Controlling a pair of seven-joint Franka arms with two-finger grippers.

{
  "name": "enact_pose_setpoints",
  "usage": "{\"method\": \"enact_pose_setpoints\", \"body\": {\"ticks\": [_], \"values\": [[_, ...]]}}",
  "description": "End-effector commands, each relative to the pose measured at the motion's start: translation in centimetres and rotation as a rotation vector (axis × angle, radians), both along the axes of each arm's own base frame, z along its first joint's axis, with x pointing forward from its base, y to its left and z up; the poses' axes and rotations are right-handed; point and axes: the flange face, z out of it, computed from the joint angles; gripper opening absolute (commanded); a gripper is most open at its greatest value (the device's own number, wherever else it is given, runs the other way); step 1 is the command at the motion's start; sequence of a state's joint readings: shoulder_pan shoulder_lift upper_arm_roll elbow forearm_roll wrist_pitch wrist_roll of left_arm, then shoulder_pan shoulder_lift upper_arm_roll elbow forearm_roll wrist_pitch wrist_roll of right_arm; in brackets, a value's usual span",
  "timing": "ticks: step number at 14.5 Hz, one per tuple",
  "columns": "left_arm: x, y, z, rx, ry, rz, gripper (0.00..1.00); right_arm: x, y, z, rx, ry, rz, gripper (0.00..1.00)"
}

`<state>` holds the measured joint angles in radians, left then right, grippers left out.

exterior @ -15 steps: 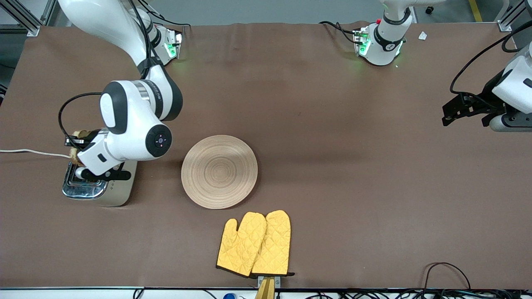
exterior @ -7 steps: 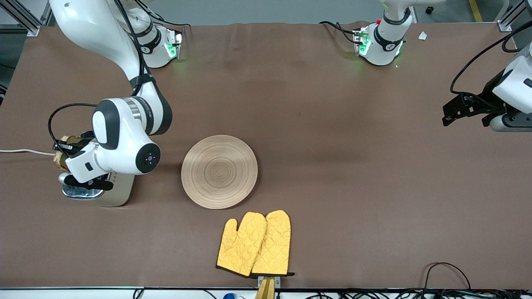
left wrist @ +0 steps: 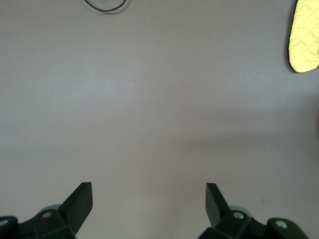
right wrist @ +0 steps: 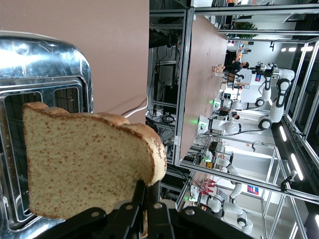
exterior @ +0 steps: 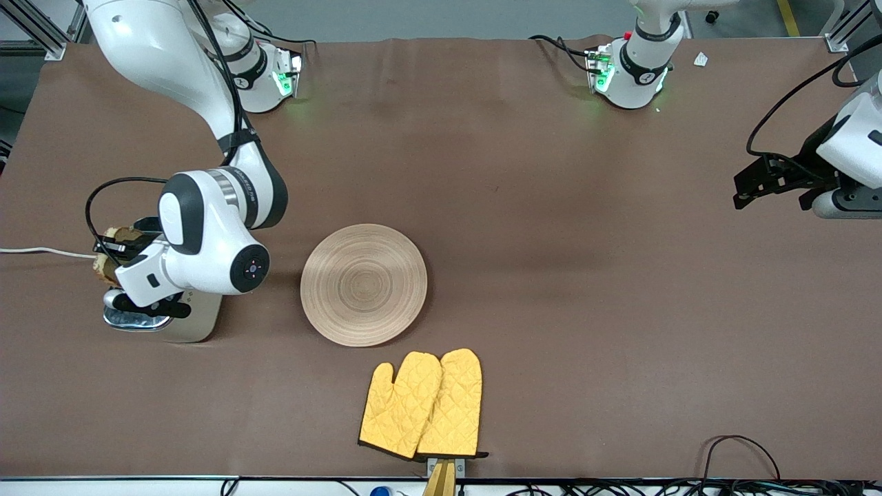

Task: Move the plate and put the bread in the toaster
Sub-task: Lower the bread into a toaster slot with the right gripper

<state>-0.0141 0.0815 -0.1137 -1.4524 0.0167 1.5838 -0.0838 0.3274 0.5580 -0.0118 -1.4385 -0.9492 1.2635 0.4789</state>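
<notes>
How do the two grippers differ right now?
The right gripper is shut on the bread, held over the toaster; the left gripper holds nothing, its jaws wide apart. The right gripper is at the right arm's end of the table, by the toaster; the left gripper waits over bare table at the left arm's end. Both have dark fingers.

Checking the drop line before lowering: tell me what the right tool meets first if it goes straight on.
Probably the toaster: the right tool, shut on the bread, points at its chrome slotted top, bread leading. Depth is unclear.
</notes>
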Motion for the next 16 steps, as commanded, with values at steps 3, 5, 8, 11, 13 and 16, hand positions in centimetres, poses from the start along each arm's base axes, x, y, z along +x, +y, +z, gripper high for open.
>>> {"method": "enact_pose_setpoints", "body": {"ticks": [3, 5, 8, 11, 13, 16], "values": [[-0.1, 0.3, 0.1, -0.01, -0.009, -0.006, 1.0, -0.7, -0.8, -2.7, -0.04, 0.018, -0.011, 0.02], [-0.1, 0.3, 0.1, -0.011, -0.009, -0.006, 1.0, -0.9, -0.8, -3.2, -0.044, 0.019, -0.013, 0.02], [-0.1, 0.3, 0.1, -0.011, -0.009, -0.006, 1.0, -0.8, -0.6, -3.3, -0.038, 0.017, -0.011, 0.18], [0.0, 0.3, 0.0, -0.008, -0.007, -0.006, 1.0, -0.7, 0.2, -3.4, 0.0, 0.007, 0.004, 0.68], [-0.1, 0.2, 0.1, -0.01, -0.009, -0.007, 1.0, -0.9, 1.3, -3.5, 0.017, 0.009, 0.012, 0.89], [-0.1, 0.3, 0.1, -0.011, -0.009, -0.006, 1.0, -0.9, 3.1, -2.7, 0.1, -0.011, 0.018, 1.0]]}}
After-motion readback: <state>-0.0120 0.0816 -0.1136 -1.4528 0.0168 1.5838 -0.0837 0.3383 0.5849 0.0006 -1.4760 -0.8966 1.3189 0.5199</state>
